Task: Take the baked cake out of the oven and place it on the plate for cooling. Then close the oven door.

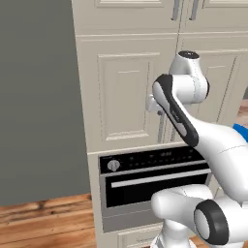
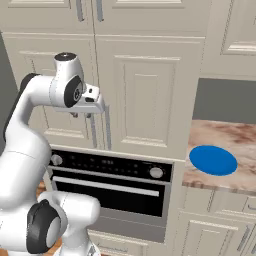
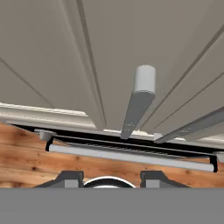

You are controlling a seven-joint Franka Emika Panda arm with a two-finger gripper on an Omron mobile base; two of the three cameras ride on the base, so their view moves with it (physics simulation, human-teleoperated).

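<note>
Both base views look forward from behind the arm, sharing the oven (image 1: 155,179) front. The hand view looks steeply down past the fingers (image 3: 70,178), close to the cabinet doors (image 3: 131,52).

Black oven door (image 2: 107,192) shut; blue plate (image 2: 213,160) bare

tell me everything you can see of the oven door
The oven door is a wide black glass panel with a silver edge, shut and upright in the black-fronted oven, under the control strip with its two round knobs. A long silver bar handle runs level across its upper part. Cream cabinets stand above and below it. Nothing touches it: the gripper hangs higher up, in front of the cabinet doors.
</note>
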